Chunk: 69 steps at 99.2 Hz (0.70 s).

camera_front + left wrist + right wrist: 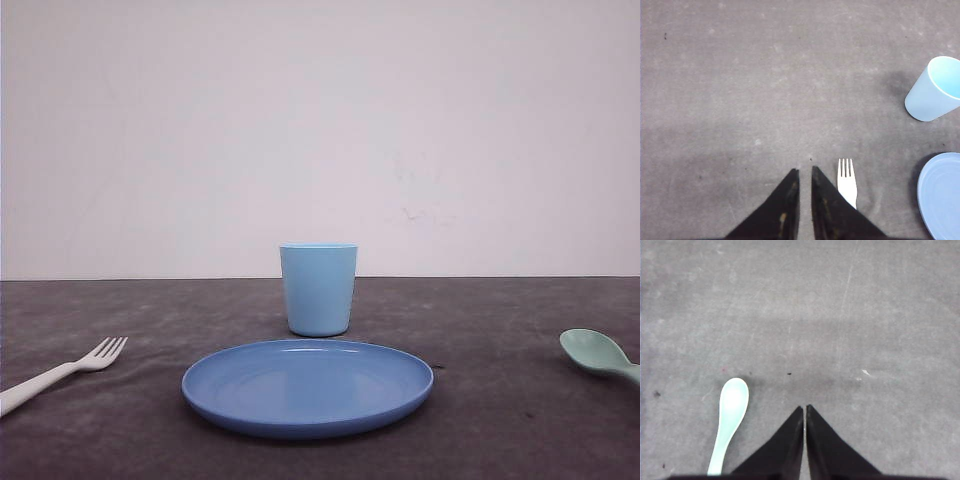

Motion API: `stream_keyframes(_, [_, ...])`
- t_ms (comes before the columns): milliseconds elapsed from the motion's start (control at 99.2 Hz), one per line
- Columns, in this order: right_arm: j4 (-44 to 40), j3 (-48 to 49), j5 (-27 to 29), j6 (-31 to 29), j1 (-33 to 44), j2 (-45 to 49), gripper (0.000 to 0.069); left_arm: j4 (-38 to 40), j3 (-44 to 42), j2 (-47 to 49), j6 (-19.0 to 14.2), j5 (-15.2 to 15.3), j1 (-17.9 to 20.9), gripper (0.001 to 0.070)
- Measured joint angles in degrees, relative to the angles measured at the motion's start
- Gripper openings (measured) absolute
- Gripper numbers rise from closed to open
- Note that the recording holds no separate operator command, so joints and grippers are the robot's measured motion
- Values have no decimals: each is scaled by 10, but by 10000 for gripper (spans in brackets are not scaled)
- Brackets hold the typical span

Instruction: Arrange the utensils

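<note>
Plate (308,388) nearest, fork (60,373) left, spoon (598,354) right; both grippers' jaws together

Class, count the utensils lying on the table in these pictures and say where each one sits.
2. The white fork lies on the table left of the blue plate; the mint-green spoon lies to its right. Neither touches the plate. Nothing suggests more are hidden.
</note>
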State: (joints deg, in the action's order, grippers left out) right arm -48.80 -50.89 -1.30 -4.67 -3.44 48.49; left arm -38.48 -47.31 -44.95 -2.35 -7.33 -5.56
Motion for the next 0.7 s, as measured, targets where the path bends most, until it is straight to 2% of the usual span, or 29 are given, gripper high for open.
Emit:
stream_keyframes(81, [-3, 0, -2, 2, 0, 0, 40, 1, 0, 0, 0, 0, 0, 19])
stream_keyframes(151, [-3, 0, -2, 2, 0, 0, 179, 2, 0, 0, 0, 0, 0, 61])
stream_keyframes(202, [-4, 0, -2, 2, 0, 0, 306, 3, 0, 0, 0, 0, 0, 134])
stream_keyframes(272, [-6, 0, -2, 2, 0, 0, 469, 4, 0, 0, 0, 0, 0, 279])
stream_keyframes(353, [-8, 0, -2, 2, 0, 0, 582, 4, 0, 0, 0, 0, 0, 405])
stream_keyframes(464, [-9, 0, -2, 3, 0, 0, 628, 3, 0, 0, -7, -1, 0, 460])
stream_keyframes(585, [-11, 0, -2, 2, 0, 0, 636, -8, 0, -9, -27, -19, -9, 467])
stream_keyframes(696, [-11, 0, -2, 2, 0, 0, 636, -33, 0, -36, -44, -20, -35, 467])
